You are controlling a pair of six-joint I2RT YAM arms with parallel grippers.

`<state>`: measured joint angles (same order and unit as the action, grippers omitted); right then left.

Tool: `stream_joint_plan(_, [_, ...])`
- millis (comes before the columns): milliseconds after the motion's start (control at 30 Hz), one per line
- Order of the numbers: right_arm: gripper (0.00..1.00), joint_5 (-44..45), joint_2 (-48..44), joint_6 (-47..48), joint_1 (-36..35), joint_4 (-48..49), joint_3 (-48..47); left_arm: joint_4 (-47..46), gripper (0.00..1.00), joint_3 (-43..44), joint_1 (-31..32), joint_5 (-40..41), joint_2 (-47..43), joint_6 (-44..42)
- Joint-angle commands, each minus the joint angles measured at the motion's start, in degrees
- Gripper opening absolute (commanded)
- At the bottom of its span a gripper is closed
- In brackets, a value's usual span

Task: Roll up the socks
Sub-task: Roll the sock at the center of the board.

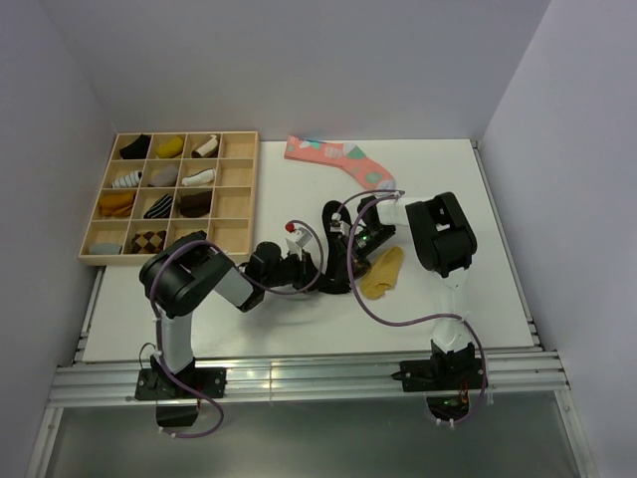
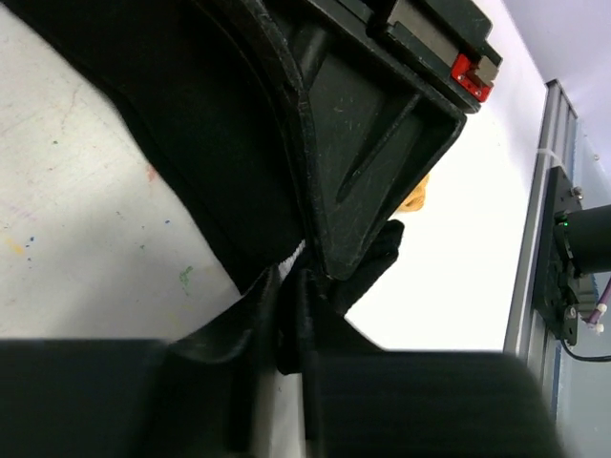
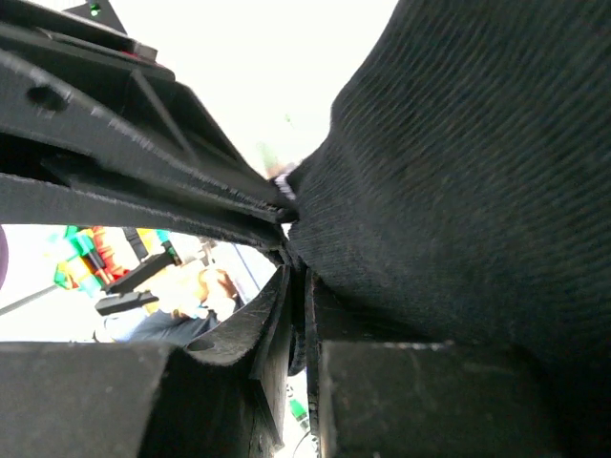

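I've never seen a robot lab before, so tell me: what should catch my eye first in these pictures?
In the middle of the white table the left gripper and the right gripper meet, both pinching one black sock, with a mustard ankle sock lying just to their right. At the back lies a bright pink sock with teal and white patches, and at back left a wooden compartment tray holds rolled socks.
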<state>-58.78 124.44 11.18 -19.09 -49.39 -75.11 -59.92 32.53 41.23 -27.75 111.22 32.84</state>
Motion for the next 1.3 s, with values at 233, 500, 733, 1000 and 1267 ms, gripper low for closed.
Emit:
stream_joint_plan(233, [0.44, 9.66, -8.6, -0.9, -0.51, 4.65, -1.26, 28.26, 0.0, 5.7, 3.59, 15.87, -8.64, -3.75])
stream_joint_plan(500, [0.53, 13.69, -12.64, -0.81, -0.68, 5.52, -2.58, 37.06, 0.0, 7.8, 4.47, 20.45, -11.11, -4.1])
stream_joint_plan(733, [0.34, 26.43, -11.6, -3.53, -1.03, 9.13, -3.8, 42.6, 0.0, 8.51, 4.47, 21.95, -14.8, -3.84])
stream_joint_plan(1000, [0.32, 35.48, -8.25, -2.48, -8.06, 10.01, -7.15, 43.66, 0.0, 8.07, 4.65, 19.76, -17.44, -3.84])
stream_joint_plan(1267, [0.27, 38.3, -4.21, -3.18, -11.49, 9.75, -9.44, 44.98, 0.0, 9.74, 4.91, 17.82, -16.92, -4.01])
